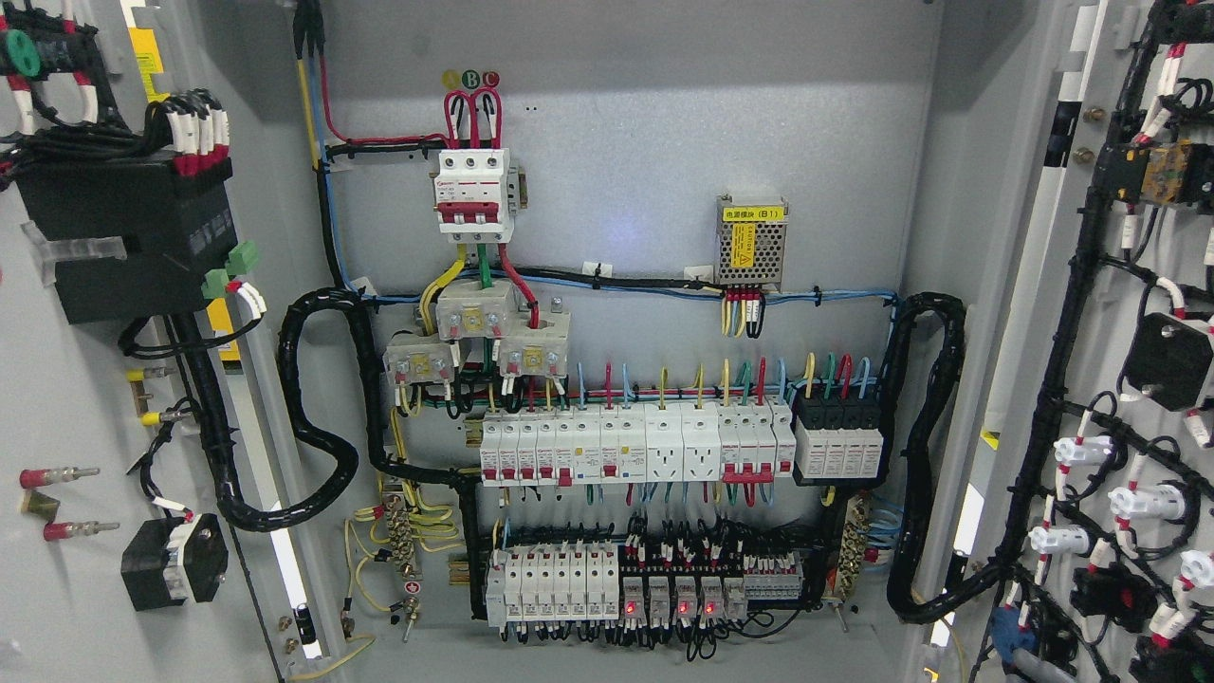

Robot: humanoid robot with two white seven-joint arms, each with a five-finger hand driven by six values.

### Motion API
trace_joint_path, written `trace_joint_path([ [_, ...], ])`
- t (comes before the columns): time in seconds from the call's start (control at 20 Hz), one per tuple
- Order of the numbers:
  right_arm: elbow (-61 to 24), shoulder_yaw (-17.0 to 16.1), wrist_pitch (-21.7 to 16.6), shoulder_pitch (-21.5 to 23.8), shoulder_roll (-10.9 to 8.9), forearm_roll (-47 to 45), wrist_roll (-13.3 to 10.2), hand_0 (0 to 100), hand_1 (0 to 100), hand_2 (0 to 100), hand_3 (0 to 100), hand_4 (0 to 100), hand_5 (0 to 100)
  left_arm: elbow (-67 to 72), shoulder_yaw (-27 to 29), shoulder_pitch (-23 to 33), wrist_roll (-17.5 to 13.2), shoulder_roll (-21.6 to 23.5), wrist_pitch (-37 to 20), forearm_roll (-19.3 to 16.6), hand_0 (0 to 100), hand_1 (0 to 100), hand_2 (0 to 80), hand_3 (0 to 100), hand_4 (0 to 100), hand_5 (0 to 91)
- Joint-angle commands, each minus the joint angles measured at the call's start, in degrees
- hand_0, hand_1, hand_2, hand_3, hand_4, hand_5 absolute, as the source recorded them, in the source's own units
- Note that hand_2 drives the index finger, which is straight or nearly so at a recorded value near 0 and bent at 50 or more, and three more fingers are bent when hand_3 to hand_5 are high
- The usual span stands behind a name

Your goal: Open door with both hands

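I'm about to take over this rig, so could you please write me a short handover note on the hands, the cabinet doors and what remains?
Hands: neither robot hand shows in the head view.
Doors: both cabinet doors stand swung wide open, the left door at the picture's left and the right door at its right, with their wired inner faces towards the camera.
Inside: the back panel is fully exposed, with the rows of breakers and a small power supply.
Done: the opening looks complete.
Left: apparently nothing on the doors; check where the arms are before moving.
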Motion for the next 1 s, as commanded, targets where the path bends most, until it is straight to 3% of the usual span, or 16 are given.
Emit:
trace_joint_path([
  [0.0, -0.27, -3.75, 0.19, 0.23, -0.25, -1.66, 0.22, 21, 0, 0, 0, 0, 0, -4.39, 8.6, -0.05, 0.03, -0.46, -1.32, 0.82, 0, 0, 0.0, 0, 0, 0.0],
  [0.5, -0.27, -5.95, 0.19, 1.55, 0.19, -3.69, 0.22, 21, 0, 0, 0, 0, 0, -4.48, 15.71, -0.41, -0.05, -0.99, -0.88, 7.93, 0, 0, 0.0, 0, 0, 0.0],
  [0.95, -0.01, -8.5, 0.55, 1.63, 0.1, -6.94, 0.22, 21, 0, 0, 0, 0, 0, -4.13, 19.31, -0.23, -0.58, -0.02, 2.11, 10.39, 0, 0, 0.0, 0, 0, 0.0],
])
